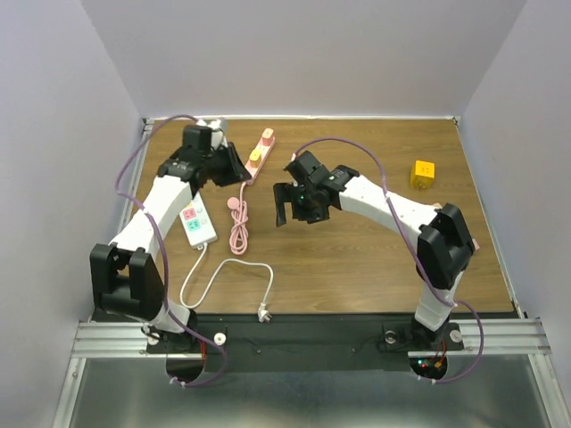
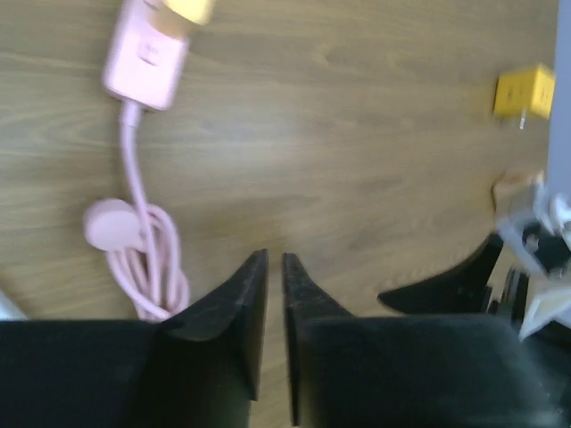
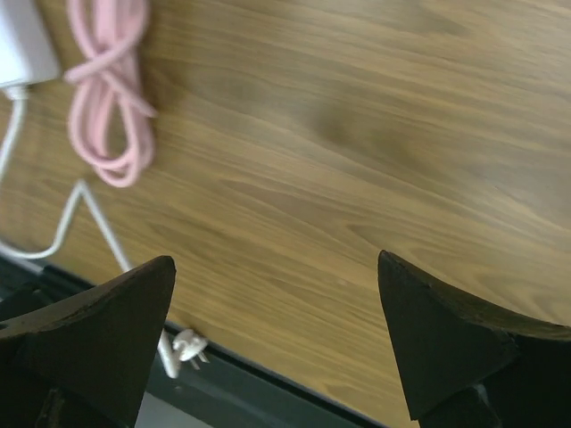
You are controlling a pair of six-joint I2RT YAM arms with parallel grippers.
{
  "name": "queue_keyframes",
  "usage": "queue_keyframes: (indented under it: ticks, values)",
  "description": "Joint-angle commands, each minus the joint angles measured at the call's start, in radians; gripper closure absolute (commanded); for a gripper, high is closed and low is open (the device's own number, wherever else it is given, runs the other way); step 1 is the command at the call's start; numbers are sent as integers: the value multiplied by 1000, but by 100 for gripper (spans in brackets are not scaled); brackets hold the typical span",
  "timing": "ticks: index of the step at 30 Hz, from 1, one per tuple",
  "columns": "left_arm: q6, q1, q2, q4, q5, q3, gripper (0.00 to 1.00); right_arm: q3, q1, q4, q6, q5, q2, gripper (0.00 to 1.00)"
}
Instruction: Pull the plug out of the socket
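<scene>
A short white power strip (image 1: 198,223) with coloured outlet faces lies at the left, and I see no plug in it. Its thin white cord (image 1: 219,276) ends in a loose white plug (image 1: 264,312). A pink strip (image 1: 259,153) further back carries a yellow plug (image 1: 255,156); both show in the left wrist view, the strip (image 2: 143,53) and the plug (image 2: 183,9). My left gripper (image 1: 234,166) hovers just left of the pink strip, its fingers (image 2: 241,294) nearly together on nothing. My right gripper (image 1: 294,201) is wide open and empty over bare wood (image 3: 277,285).
The pink strip's coiled cord (image 1: 238,223) lies between the arms and shows in both wrist views (image 2: 147,259) (image 3: 107,89). A yellow cube adapter (image 1: 423,172) sits at the back right. The white plug (image 3: 187,346) rests at the table's near edge.
</scene>
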Motion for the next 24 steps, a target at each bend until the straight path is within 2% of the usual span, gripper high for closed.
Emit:
queue_keyframes:
  ticks: [1,2,4,6,8,11,12,13,16,20,24]
  values:
    - [-57,-112,-88,-173,-91,-53,62,18,-12,-57,42,214,-148,0]
    - [-89,-148,-114,-180,-146,-79,52,15,-26,-92,88,251,-174,0]
    - [-178,-194,-191,-182,-200,-165,44,-14,-61,-126,168,348,-235,0]
    - [-228,-238,-236,-185,-226,-214,41,-46,-93,-134,203,374,-277,0]
    - [-300,-287,-280,-199,-268,-274,27,-90,-139,-143,239,394,-328,0]
    - [-363,-405,-290,-216,-301,-328,24,-120,-161,-157,242,406,-354,0]
    - [-404,-428,-287,-219,-308,-339,14,-123,-166,-163,242,411,-363,0]
    - [-418,-477,-271,-217,-306,-348,14,-129,-167,-174,245,414,-366,0]
    - [-456,-531,-231,-231,-320,-342,13,-146,-169,-182,252,416,-380,0]
    - [-505,-553,-211,-255,-323,-366,13,-181,-170,-185,260,426,-403,0]
    - [-574,-570,-254,-265,-329,-414,13,-222,-173,-185,266,434,-432,0]
